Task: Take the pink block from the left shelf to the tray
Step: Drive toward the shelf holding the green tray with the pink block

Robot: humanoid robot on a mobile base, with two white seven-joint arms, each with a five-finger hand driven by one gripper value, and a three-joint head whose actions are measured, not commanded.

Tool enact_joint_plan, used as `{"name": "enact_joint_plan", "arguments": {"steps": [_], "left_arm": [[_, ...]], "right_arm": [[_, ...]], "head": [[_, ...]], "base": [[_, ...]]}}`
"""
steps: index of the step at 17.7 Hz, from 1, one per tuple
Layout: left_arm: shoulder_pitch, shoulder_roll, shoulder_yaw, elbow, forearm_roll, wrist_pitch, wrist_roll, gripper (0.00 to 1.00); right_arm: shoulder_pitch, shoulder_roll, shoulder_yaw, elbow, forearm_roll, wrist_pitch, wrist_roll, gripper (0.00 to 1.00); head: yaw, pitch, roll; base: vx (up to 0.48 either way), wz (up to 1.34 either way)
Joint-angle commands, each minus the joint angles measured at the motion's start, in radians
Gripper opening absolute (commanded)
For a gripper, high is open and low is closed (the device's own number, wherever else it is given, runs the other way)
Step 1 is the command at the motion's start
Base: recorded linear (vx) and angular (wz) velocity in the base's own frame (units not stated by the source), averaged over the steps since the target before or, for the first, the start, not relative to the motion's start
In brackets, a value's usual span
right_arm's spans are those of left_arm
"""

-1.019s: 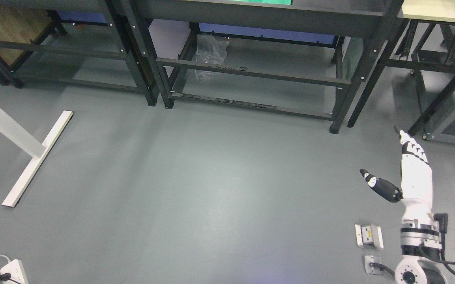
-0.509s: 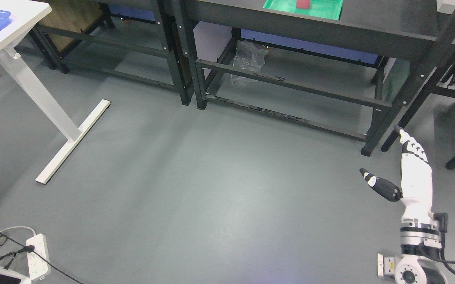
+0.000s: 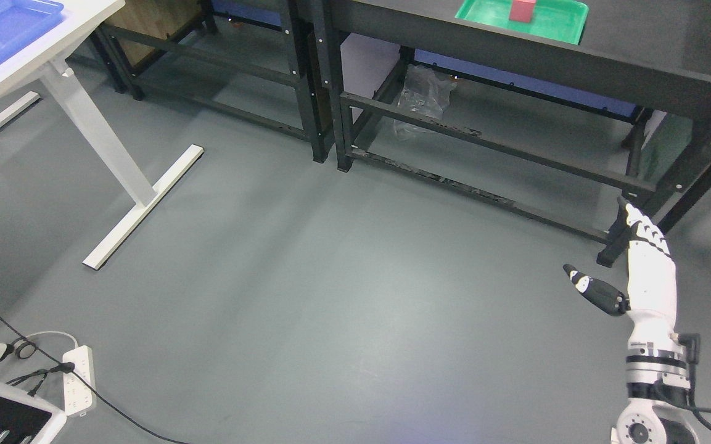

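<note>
Pink block [image 3: 522, 10]: stands upright inside a green tray [image 3: 552, 24] at the top edge of the head view, only its lower part in frame. The tray rests flat on the dark top of a black metal shelf unit [image 3: 577, 55], toward that top's near edge.

Right hand [image 3: 639, 271]: white with black joints, enters from the lower right corner on a silver-cuffed wrist [image 3: 654, 364]. Fingers [image 3: 642, 231] extended and held close together, pointing up the frame; black thumb [image 3: 595, 290] splayed out to the left. Holds nothing, touches nothing, and hangs over bare floor, well apart from the block and tray.

Left hand: not seen.

Blue tray [image 3: 4, 31]: on a white table [image 3: 78, 24] at the upper left; the table's white leg and foot bar [image 3: 139, 206] stand on the floor.

Clear plastic bag [image 3: 423, 98]: crumpled on the floor behind the shelf unit's lower rails.

Power strip [image 3: 76, 379]: white, at the lower left, with black and grey cables running across it.

Floor [image 3: 330, 296]: grey, matte.
</note>
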Motion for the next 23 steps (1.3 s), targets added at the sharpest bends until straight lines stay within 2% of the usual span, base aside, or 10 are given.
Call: {"name": "enact_joint_plan", "arguments": {"steps": [1, 11, 23], "left_arm": [[0.009, 0.017, 0.0, 0.0, -0.002, -0.001, -0.001, 1.0], [0.009, 0.017, 0.0, 0.0, -0.002, -0.001, -0.001, 1.0], [0.009, 0.017, 0.0, 0.0, -0.002, -0.001, -0.001, 1.0]], "right_arm": [[0.005, 0.003, 0.002, 0.0, 0.0, 0.003, -0.003, 1.0], [-0.003, 0.004, -0.003, 0.002, 0.0, 0.005, -0.003, 1.0], [-0.02, 0.004, -0.003, 0.002, -0.002, 0.006, -0.003, 1.0]], "head": [[0.0, 0.0, 0.0], [0.0, 0.0, 0.0], [0.0, 0.0, 0.0]], "base": [[0.091, 0.19], [0.168, 0.07], [0.264, -0.17]]}}
